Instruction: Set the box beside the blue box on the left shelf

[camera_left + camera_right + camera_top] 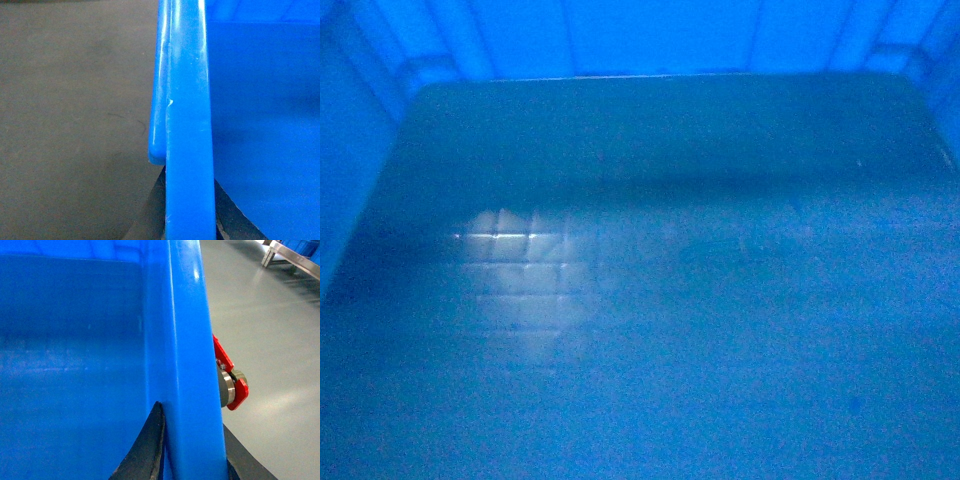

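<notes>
The box (pixel 640 300) fills the head view: I look down onto its dull blue-green floor with a faint square grid, and its walls rise at the top and sides. My left gripper (pixel 189 179) is shut on the box's left rim (pixel 187 100), one dark finger (pixel 152 210) outside the wall and one inside. My right gripper (pixel 191 416) is shut on the right rim (pixel 187 330), with one dark finger (pixel 147 450) inside the box. Another blue box is partly in view far off.
Bare grey floor (pixel 70 125) lies under the box's left side. A red bracket with a metal cylinder (pixel 231 385) sits just outside the right wall. Far off stands a grey metal rail (pixel 295 256); I cannot tell whether it belongs to the left shelf.
</notes>
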Controlling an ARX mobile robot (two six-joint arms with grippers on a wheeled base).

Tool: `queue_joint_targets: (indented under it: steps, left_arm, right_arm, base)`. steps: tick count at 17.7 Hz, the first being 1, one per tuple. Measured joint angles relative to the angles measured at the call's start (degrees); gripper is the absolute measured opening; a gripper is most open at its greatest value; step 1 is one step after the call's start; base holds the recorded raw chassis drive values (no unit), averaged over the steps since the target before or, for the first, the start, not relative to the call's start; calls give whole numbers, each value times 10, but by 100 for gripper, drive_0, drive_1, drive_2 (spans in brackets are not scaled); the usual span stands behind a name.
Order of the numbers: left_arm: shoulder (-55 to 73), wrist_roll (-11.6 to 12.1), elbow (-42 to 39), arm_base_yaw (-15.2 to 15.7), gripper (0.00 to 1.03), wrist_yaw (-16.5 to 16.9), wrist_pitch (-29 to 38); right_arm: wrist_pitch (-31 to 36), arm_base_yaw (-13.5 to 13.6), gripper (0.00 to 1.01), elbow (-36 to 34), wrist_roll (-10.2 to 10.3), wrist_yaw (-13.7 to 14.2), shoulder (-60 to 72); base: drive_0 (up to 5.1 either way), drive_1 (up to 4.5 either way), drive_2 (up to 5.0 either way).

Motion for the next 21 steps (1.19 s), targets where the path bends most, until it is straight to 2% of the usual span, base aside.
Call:
queue_joint_targets:
  steps: [21]
  left_arm:
    - [0, 0, 0, 0, 7, 0, 0]
  right_arm:
    - [-1, 0, 15, 0, 0, -1, 0]
  base:
    - [-160, -160, -160]
